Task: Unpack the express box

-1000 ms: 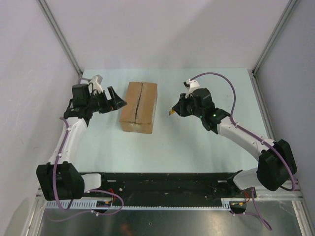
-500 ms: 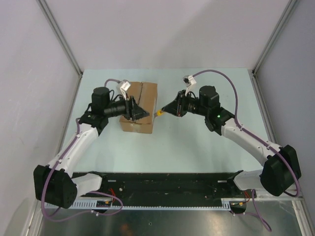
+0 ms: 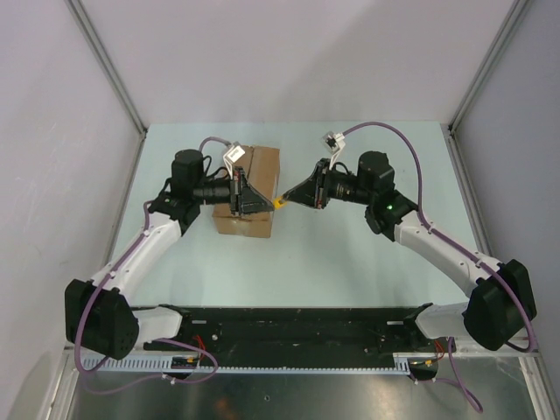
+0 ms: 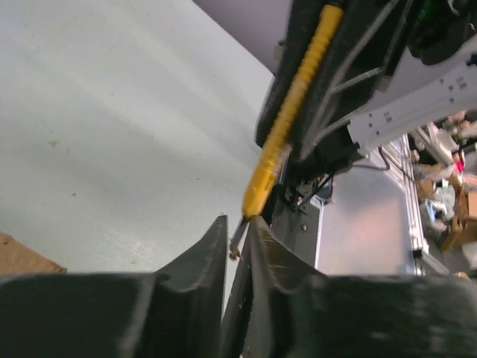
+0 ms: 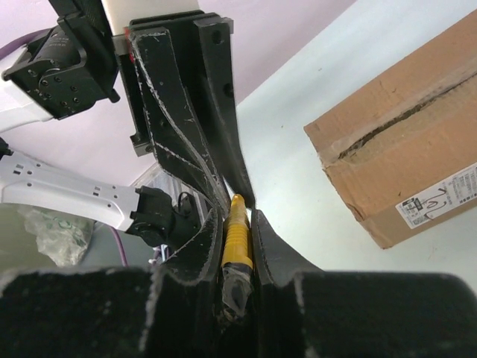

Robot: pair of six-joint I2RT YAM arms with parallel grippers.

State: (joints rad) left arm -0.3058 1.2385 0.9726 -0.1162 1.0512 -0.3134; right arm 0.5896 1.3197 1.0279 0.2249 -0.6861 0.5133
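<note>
Left gripper (image 3: pixel 266 203), swung over the brown cardboard express box (image 3: pixel 262 163), narrows on the tip of the yellow utility knife (image 3: pixel 279 202), grip unclear. Right gripper (image 3: pixel 291 198) pinches its handle; cutting nears.

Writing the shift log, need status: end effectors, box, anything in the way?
Right end effector shut on knife. Left end effector straddles knife tip, grip unclear. Box flaps down, partly beneath left end effector.

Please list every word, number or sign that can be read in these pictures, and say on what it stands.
White label on the express box: print and handwritten strokes, too blurred to read.
White arm link: tiny dark marks, too small to read.
Other marks on the arms are too blurred to read.
</note>
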